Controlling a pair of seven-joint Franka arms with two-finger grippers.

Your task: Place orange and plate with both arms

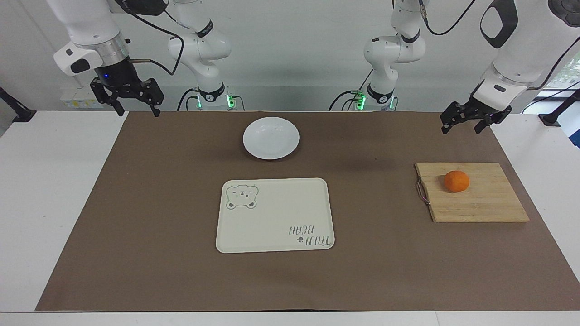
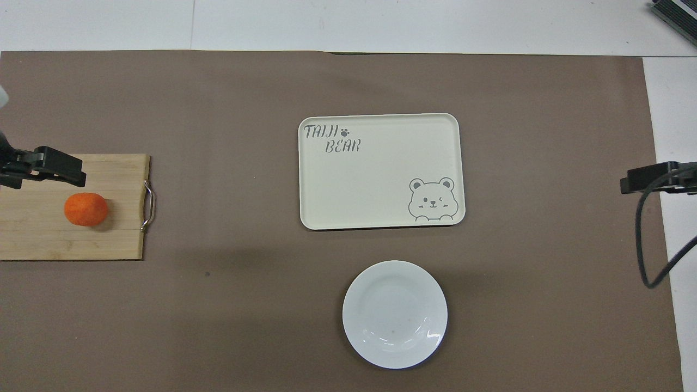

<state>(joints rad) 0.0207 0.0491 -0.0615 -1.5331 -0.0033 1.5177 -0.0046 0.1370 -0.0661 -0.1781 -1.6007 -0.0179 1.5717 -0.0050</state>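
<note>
The orange (image 1: pixel 456 181) (image 2: pixel 85 209) lies on a wooden cutting board (image 1: pixel 480 203) (image 2: pixel 71 239) toward the left arm's end of the table. The white plate (image 1: pixel 271 138) (image 2: pixel 395 314) sits on the brown mat at mid-table, nearer to the robots than the cream tray (image 1: pixel 275 215) (image 2: pixel 381 171), and has nothing on it. My left gripper (image 1: pixel 461 129) hangs open in the air by the mat's edge, clear of the board and the orange. At the other end of the mat my right gripper (image 1: pixel 138 112) hangs open and holds nothing, well apart from the plate.
The tray carries a bear drawing and lettering and nothing else. The board has a metal handle (image 2: pixel 148 206) on the side that faces the tray. A brown mat (image 1: pixel 158 235) covers most of the white table. A black cable (image 2: pixel 645 239) trails from the right arm.
</note>
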